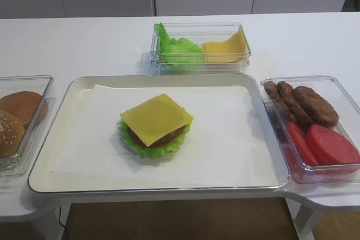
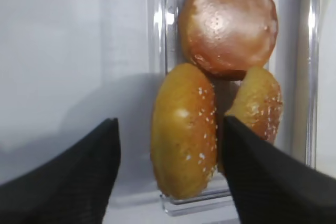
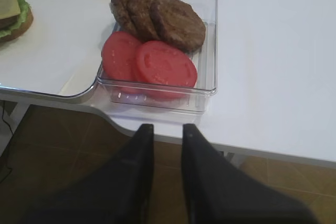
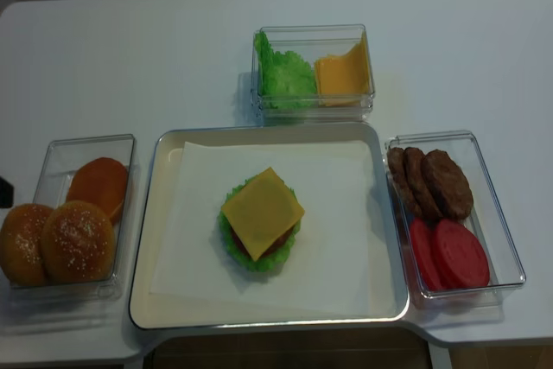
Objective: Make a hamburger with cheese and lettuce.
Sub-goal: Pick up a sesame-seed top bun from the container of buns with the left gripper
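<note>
The hamburger [image 1: 156, 127] lies in the middle of the paper-lined tray [image 1: 50, 133]. Its square yellow cheese [image 1: 156, 117] sits on the brown patty [image 1: 166, 138], above the frilly lettuce [image 1: 138, 146]; nothing covers the cheese. In the left wrist view my left gripper [image 2: 170, 124] is open over the bun box. A sesame bun [image 2: 184, 129] stands on edge between its fingers, close to the right finger and apart from the left one. My right gripper [image 3: 167, 128] hangs in front of the table edge, its fingers a narrow gap apart with nothing between them.
The clear box at the left [image 4: 52, 153] holds two sesame buns [image 4: 78, 239] and a plain bun [image 4: 99, 186]. Behind the tray, a box [image 1: 199, 66] holds loose lettuce and cheese slices. The right-hand box [image 1: 337, 85] holds patties [image 3: 168, 19] and tomato slices [image 3: 157, 64].
</note>
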### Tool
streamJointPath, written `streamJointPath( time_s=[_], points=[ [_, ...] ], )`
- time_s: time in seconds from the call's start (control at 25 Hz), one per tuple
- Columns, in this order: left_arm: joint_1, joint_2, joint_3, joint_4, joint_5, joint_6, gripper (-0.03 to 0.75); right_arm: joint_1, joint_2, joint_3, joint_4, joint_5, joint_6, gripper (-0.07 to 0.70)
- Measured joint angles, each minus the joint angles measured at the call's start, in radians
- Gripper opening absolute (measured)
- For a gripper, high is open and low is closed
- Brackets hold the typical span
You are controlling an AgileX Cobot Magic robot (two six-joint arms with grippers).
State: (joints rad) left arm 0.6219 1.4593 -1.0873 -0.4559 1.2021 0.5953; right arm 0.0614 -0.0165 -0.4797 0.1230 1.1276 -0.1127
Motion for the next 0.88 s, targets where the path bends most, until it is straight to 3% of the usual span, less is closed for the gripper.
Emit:
streamJointPath(
  time_s=[0.16,0.88],
  points=[
    [0.027,0.000,0.000,-0.020,0.008,0.027,0.453,0.000,0.000,0.000,0.000,0.000,0.002,0.143],
    [0.027,0.092,0.000,-0.046,0.012,0.073,0.449,0.000,0.000,0.000,0.000,0.000,0.003,0.143]
  ],
)
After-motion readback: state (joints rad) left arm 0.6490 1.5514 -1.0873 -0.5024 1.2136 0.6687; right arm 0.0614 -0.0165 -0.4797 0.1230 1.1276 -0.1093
